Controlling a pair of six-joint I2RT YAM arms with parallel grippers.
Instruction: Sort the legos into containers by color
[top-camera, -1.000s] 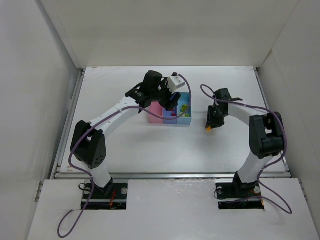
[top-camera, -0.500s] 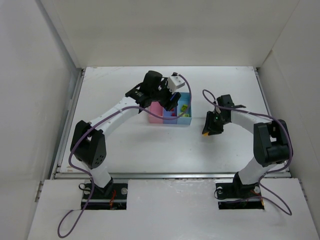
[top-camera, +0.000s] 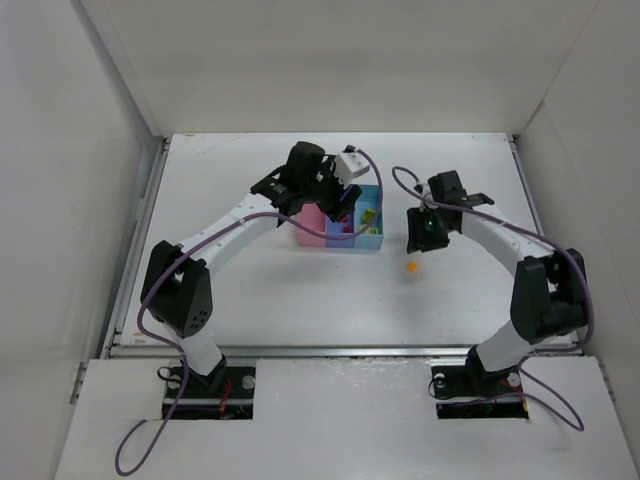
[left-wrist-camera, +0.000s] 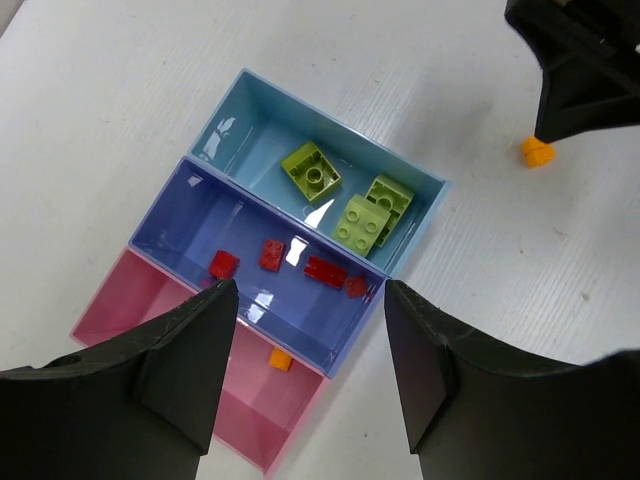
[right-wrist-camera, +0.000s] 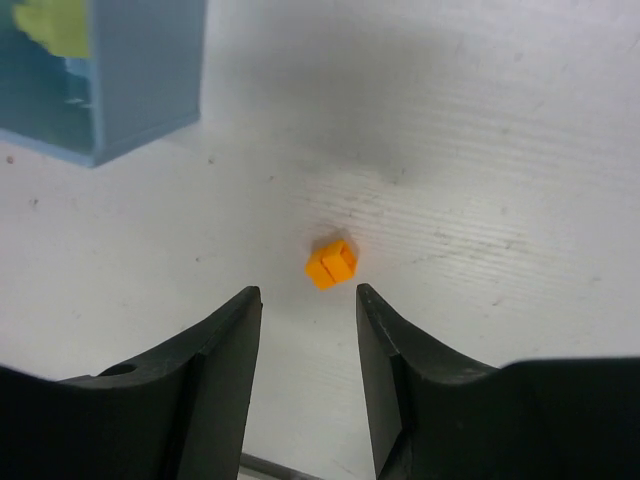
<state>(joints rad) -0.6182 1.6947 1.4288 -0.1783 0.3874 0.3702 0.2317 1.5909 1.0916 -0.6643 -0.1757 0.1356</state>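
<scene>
Glossy plastic bins (left-wrist-camera: 190, 232) catching glints, smooth shiny plastic bricks (left-wrist-camera: 311, 171), table (left-wrist-camera: 120, 80) — matt, faintly grained, lightly scuffed

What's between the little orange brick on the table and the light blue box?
Nothing. Only bare white table separates the orange brick from the light blue bin. The right wrist view shows it best.

Robotics laboratory, enclosed test cell. Plain white panel walls (top-camera: 330, 60) stand on three sides of a flat white table (top-camera: 300, 300). Two black-and-white jointed robot arms, left arm (top-camera: 225, 235) and right arm (top-camera: 495, 238), are bolted on black base plates (top-camera: 245, 380) at the near edge. Loose purple cables (top-camera: 119, 455) trail from them. A bare aluminium rail (top-camera: 340, 350) runs along the front.
</scene>
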